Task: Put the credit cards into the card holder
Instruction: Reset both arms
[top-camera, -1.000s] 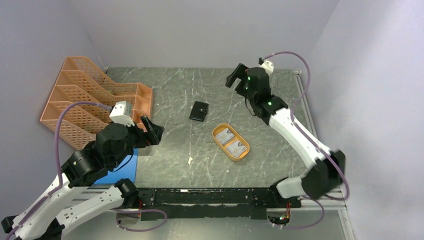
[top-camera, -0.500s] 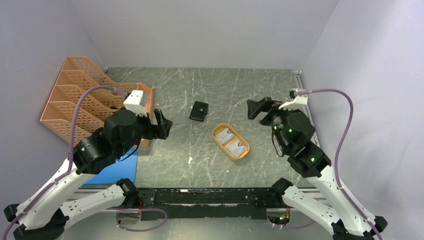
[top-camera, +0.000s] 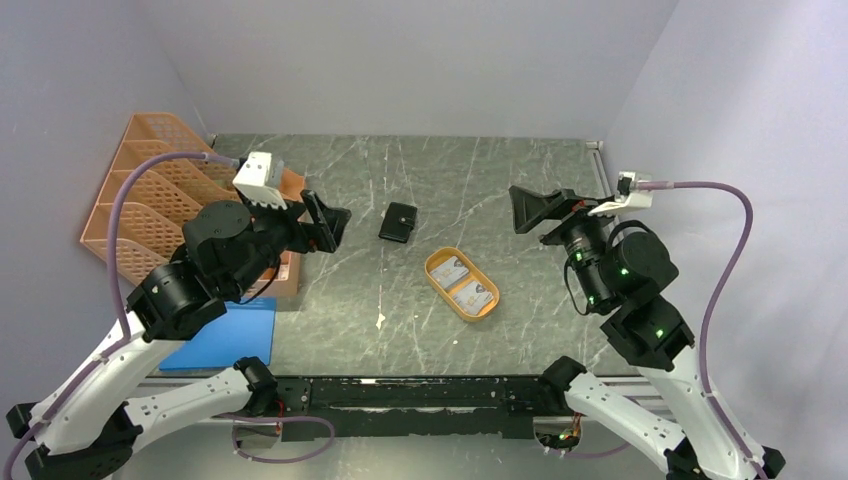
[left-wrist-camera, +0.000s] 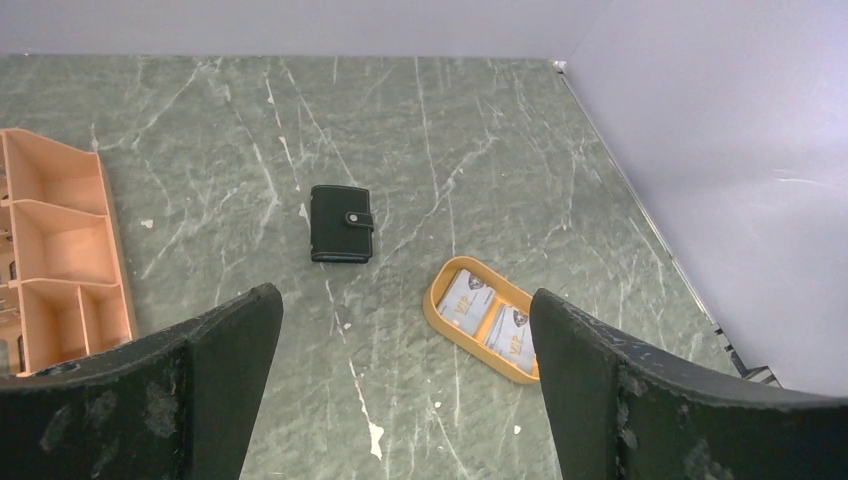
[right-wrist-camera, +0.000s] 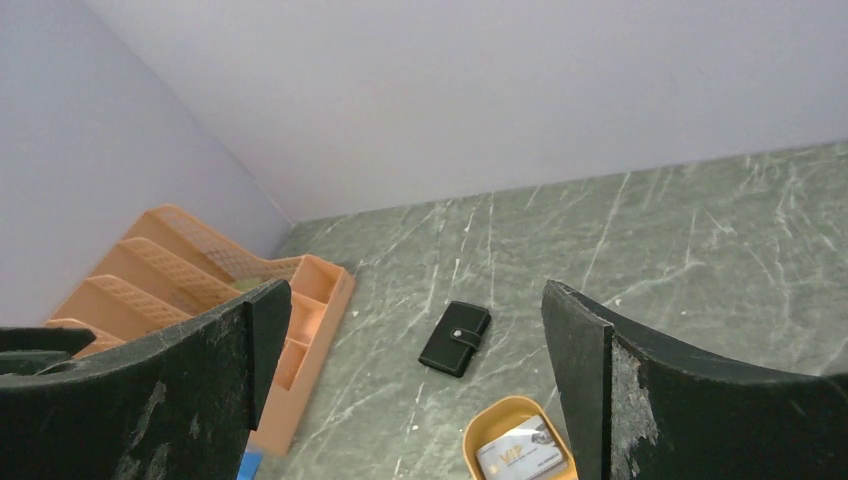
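Layout of your table (top-camera: 450, 180). The card holder (top-camera: 398, 222) lies near the centre. Near it, to its right and closer to you, sits the oval tray (top-camera: 429, 272), with two credit cards (top-camera: 452, 269) side by side in it. The slotted rack (top-camera: 150, 215) stands at the left edge, and the flat pad (top-camera: 225, 338) lies before it, at your near left.

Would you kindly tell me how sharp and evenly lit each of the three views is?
Top external: soft, even light, no glare, card holder small but crisp. Left wrist: table sharp, print on the credit cards legible in part. Right wrist: its own fingers loom dark at both sides, orange tray cropped by the bottom edge.
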